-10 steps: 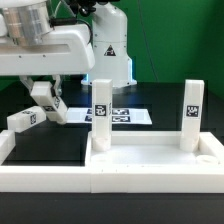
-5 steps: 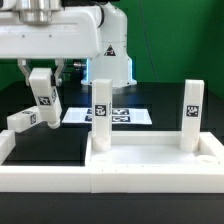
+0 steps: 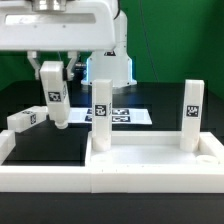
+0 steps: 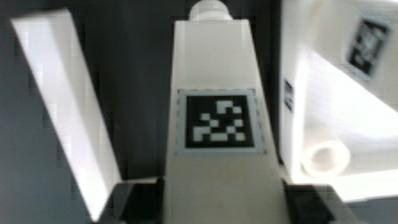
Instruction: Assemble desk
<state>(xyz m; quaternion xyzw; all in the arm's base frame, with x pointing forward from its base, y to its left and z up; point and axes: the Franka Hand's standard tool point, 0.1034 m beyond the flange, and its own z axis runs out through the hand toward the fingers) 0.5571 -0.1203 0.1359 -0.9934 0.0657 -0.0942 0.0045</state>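
As it hangs over the table (image 3: 40, 150), gripper (image 3: 54, 72) clamped on one tagged leg (image 3: 56, 105), tabletop (image 3: 150, 165) nearby.

Light: bright, even, from above.
Glare: white leg (image 4: 222, 70) washed out.
Shadows: faint on the black bench (image 3: 45, 145).
Blur: wrist view soft; exterior view coarse.

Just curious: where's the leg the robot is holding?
The held leg hangs upright at the exterior view's left, between the lying leg and the tabletop.
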